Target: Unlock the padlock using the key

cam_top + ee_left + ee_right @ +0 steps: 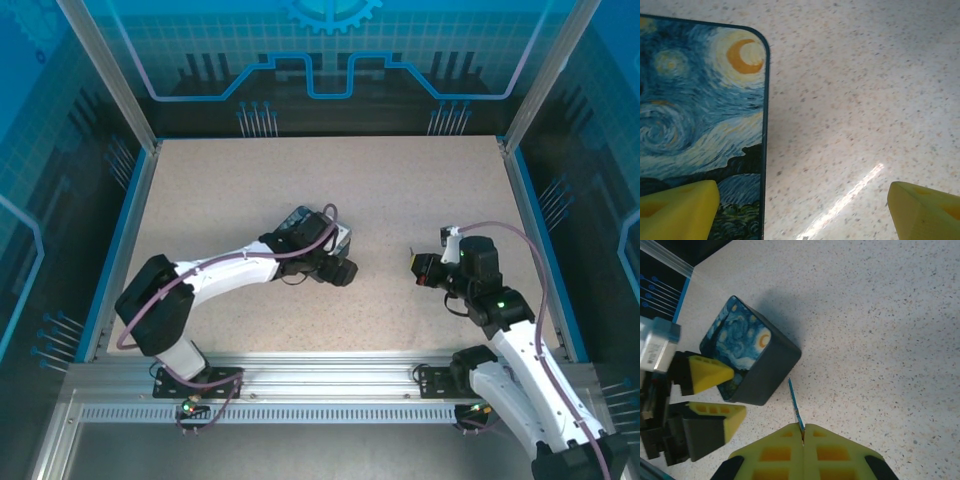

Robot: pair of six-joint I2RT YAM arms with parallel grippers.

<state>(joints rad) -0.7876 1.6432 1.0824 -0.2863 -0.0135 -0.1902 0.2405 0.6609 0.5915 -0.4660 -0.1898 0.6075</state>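
Key [795, 401]: thin dark-blue metal sliver, pinched at its lower end between the two yellow fingertips of the right pincer [803, 428]. The fingertips are pressed together on it with no gap, so the pincer is closed and gripping the key. The blade sticks up and slightly left out of the fingers, off the tabletop [880, 340], which is pale speckled stone-look.

The key tip ends just beside the dark side wall of the rectangular tin [747, 360] with the blue-and-yellow starry-night print on its lid. Can't tell whether tip and wall touch. The tin sits flat on the tabletop.

Left pincer [738, 393]: black body, yellow wedge fingers [710, 374], on the tin's left side in the right wrist view. Jaws spread apart, gripping nothing. One finger is at the printed lid's edge, the other lower, beside the dark wall.

In the left wrist view the same pincer [802, 210] is wide open. Its left finger [677, 210] overlaps the lower part of the tin's [700, 110] printed lid in the picture. Its right finger is over bare tabletop [855, 100], with a bright glare streak between the two fingers.

In the top view the right pincer [418, 270] is right of centre. It faces the end of the white-and-black left arm [230, 272] across a strip of bare tabletop [390, 180].
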